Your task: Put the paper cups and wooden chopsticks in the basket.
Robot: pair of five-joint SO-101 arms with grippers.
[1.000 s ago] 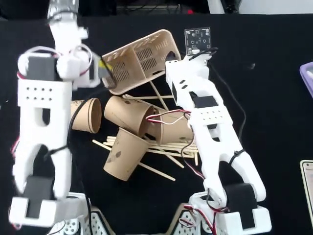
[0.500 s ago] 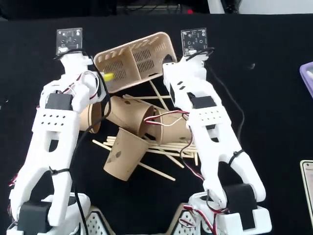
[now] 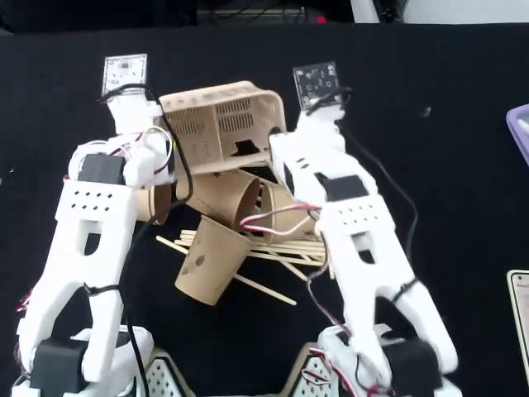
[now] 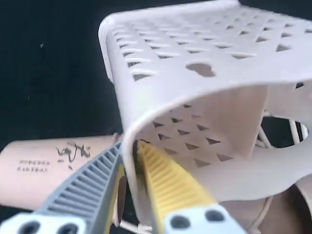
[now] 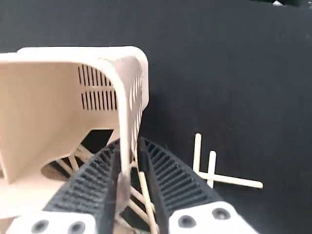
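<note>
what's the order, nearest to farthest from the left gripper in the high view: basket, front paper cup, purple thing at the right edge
1. basket: the left gripper is shut on its wall.
2. front paper cup: on its side at the near end of the pile, toward the arm bases.
3. purple object: far off at the table's right edge.

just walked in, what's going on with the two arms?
Both arms hold the basket, tipped, at the far edge of the pile. The left gripper pinches one wall and the right gripper the opposite one. The paper cups and wooden chopsticks lie heaped on the table, none visibly in the basket.
</note>
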